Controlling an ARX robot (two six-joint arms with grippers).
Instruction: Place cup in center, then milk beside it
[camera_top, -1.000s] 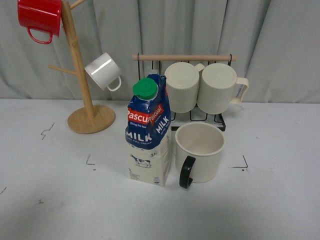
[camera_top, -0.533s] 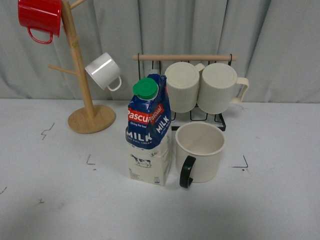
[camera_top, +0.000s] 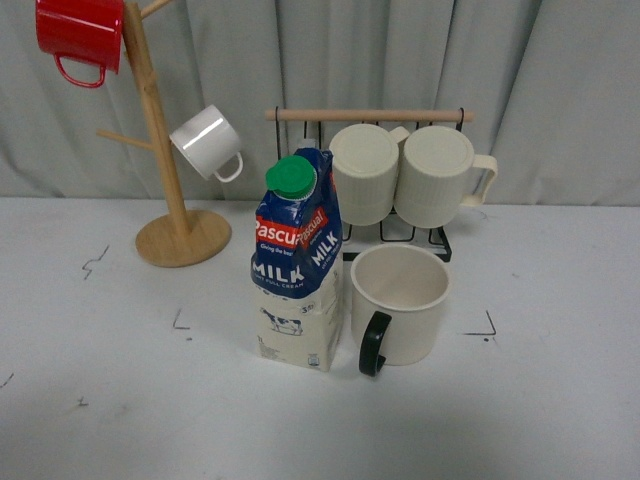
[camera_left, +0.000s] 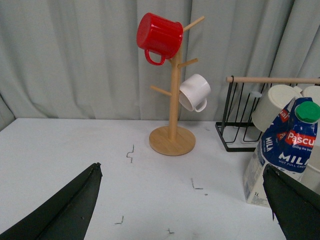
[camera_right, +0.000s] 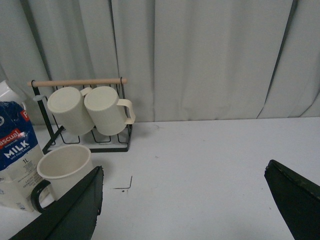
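The cup (camera_top: 399, 303), a wide cream mug with a black handle turned toward me, stands upright in the middle of the white table (camera_top: 100, 400). The milk (camera_top: 297, 262), a blue and cream carton with a green cap, stands upright right beside it on its left, almost touching. Neither arm shows in the front view. In the left wrist view my left gripper (camera_left: 185, 200) is open over bare table, with the milk (camera_left: 285, 155) off to one side. My right gripper (camera_right: 182, 200) is open too, with the cup (camera_right: 62, 172) and the milk (camera_right: 17, 160) by one finger.
A wooden mug tree (camera_top: 165, 180) at the back left carries a red mug (camera_top: 80, 35) and a small white mug (camera_top: 207, 143). A black wire rack (camera_top: 400, 215) behind the cup holds two ribbed cream mugs (camera_top: 400, 172). Small black corner marks (camera_top: 480, 328) are drawn on the table.
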